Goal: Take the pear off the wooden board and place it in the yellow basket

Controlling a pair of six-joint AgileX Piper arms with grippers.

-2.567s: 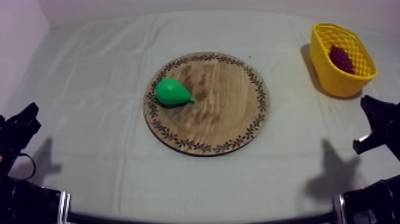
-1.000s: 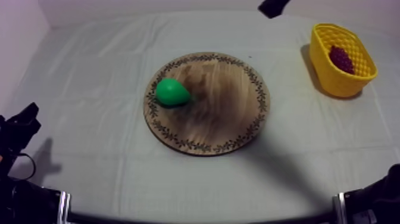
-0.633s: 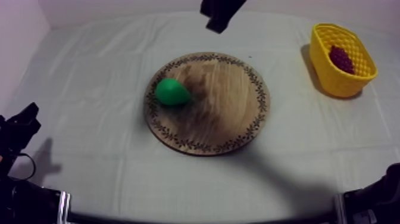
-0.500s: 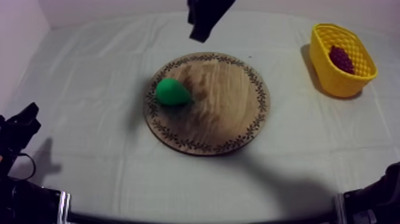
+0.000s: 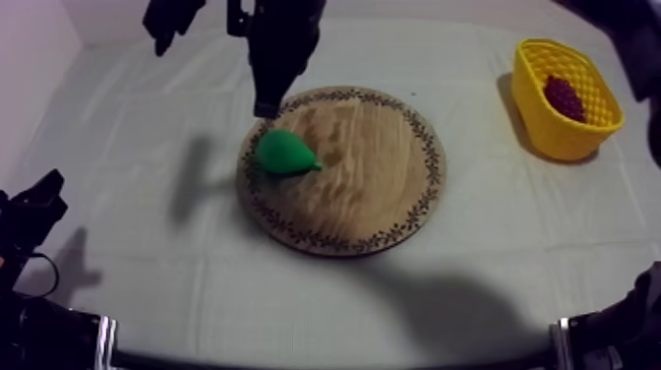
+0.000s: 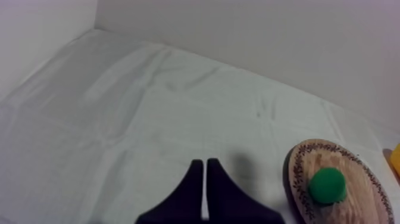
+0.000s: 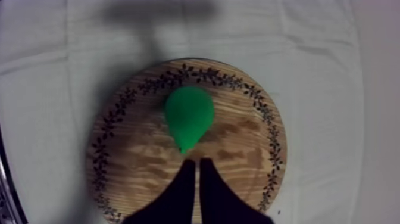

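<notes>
Hovering closed, fingers together in a wedge, my right gripper [image 7: 197, 161] sits just short of the green toy pear [image 7: 189, 116] on the round wooden board with a patterned rim [image 7: 241, 179]. Best to open wide, straddle the fat end, then lower slowly. Left gripper [image 6: 205, 162] is closed too. Count: one pear, one board, one yellow plastic basket [image 5: 551, 133] at the top view's upper right, and one bunch of dark grapes [image 5: 564, 96] inside.

Light: dim, soft, from overhead.
Shadows: broad grey patches lay on cloth [image 5: 192, 182] beside board [image 5: 384, 187].
</notes>
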